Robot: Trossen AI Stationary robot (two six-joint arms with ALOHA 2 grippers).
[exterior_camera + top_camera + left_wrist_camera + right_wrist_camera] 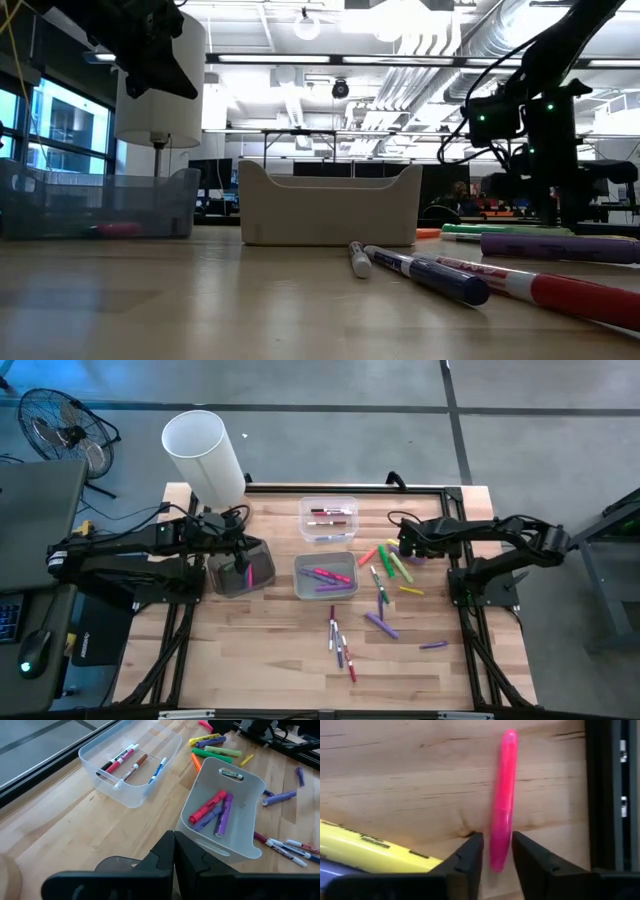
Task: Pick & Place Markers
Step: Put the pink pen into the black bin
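The table [420,780] is light wood with dark grain lines. The pink marker [501,795] is smooth, shiny plastic. The clear bin [150,790] is see-through plastic. The grey bin [250,785] looks matt.

Pink marker [501,795] is solid hot pink on the pale wood-grain table [395,780], with a yellow marker [365,851] beside it, black lettering on its barrel. Grey bin [235,815] holds a red marker [207,807] and purple markers [223,815]. Clear bin [131,762] holds white-bodied markers [131,770] with red, brown and blue ends.
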